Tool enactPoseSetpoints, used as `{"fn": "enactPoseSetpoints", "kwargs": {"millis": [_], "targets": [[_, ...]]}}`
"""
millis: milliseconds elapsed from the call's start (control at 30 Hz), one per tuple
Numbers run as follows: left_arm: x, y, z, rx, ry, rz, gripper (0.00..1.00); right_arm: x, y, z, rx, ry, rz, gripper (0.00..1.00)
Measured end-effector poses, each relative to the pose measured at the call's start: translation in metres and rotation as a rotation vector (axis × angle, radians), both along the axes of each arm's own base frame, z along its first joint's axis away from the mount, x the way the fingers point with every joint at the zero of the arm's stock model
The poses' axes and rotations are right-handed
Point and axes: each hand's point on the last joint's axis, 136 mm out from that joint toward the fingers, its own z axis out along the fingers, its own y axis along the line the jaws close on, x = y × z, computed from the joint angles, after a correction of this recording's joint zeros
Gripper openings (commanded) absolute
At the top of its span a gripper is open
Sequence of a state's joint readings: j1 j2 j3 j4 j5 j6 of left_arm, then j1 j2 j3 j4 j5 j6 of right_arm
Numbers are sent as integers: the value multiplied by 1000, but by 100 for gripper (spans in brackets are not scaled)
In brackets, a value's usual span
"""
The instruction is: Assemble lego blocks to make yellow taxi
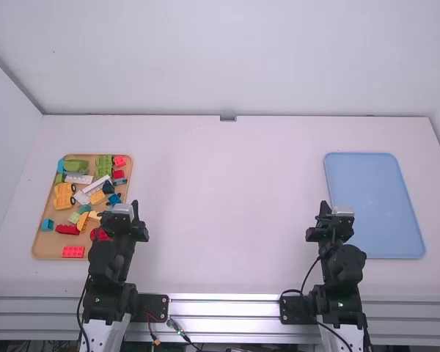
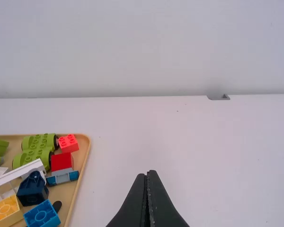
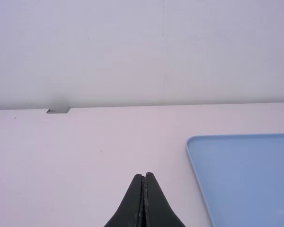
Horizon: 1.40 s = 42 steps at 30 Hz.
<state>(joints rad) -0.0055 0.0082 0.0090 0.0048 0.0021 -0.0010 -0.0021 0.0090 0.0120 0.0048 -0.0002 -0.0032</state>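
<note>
My left gripper (image 1: 135, 208) is over the right edge of the wooden tray (image 1: 38, 233) at the far left; in the left wrist view the left gripper (image 2: 148, 174) is shut with nothing between its fingers. Mixed blocks lie in that tray, among them a yellow wheeled piece (image 1: 63, 195), a small yellow block (image 1: 97, 197), a white bar (image 1: 97, 185) and a green wheeled base (image 2: 36, 147). Near the left edge of the blue tray (image 1: 374, 198), at the right, is my right gripper (image 1: 325, 208); in the right wrist view the right gripper (image 3: 144, 176) is shut and holds nothing.
Between the two trays stretches the white table (image 1: 227, 213). A white wall (image 1: 227, 59) rises behind it, with a small grey bracket (image 1: 228, 118) at the table's back edge. A metal rail (image 1: 227, 304) runs along the front, beside the arm bases and cables.
</note>
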Motion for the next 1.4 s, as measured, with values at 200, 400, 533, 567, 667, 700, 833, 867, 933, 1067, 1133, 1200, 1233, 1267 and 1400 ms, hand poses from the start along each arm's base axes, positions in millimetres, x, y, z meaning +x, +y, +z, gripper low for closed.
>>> {"fn": "enactPoseSetpoints", "kwargs": {"millis": [200, 400, 533, 567, 667, 700, 833, 867, 933, 1067, 1133, 1200, 1233, 1267, 1400], "targets": [[0, 0, 0, 0, 0, 0, 2, 0, 0, 0, -2, 0, 2, 2], [1, 0, -7, 1, 34, 1, 6, 1, 0, -7, -3, 36, 3, 7], [1, 1, -8, 2, 70, 7, 11, 1, 1, -9, -3, 69, 7, 11], [1, 1, -7, 2, 75, 7, 12, 2, 1, -8, -4, 74, 7, 12], [3, 3, 4, 4, 86, 16, 16, 3, 2, 2, -7, 81, 12, 16], [3, 4, 7, 5, 89, 21, 18, 4, 4, 6, -7, 83, 19, 18], [7, 9, 19, 9, 113, 54, 24, 9, 8, 24, -22, 85, 39, 24], [9, 12, 21, 12, 125, 69, 26, 11, 10, 29, -27, 91, 46, 26], [11, 15, 26, 16, 139, 88, 29, 14, 12, 33, -33, 101, 54, 29], [16, 23, 37, 28, 183, 135, 37, 24, 18, 42, -62, 137, 84, 37], [19, 28, 42, 31, 214, 159, 40, 30, 21, 47, -80, 155, 97, 40], [22, 33, 47, 33, 248, 183, 45, 36, 24, 51, -90, 168, 107, 45], [23, 37, 50, 33, 260, 198, 47, 39, 25, 54, -99, 176, 110, 47], [24, 41, 52, 31, 275, 211, 49, 43, 26, 56, -105, 182, 117, 49], [30, 65, 65, 15, 332, 287, 57, 58, 33, 67, -128, 203, 140, 57]]}}
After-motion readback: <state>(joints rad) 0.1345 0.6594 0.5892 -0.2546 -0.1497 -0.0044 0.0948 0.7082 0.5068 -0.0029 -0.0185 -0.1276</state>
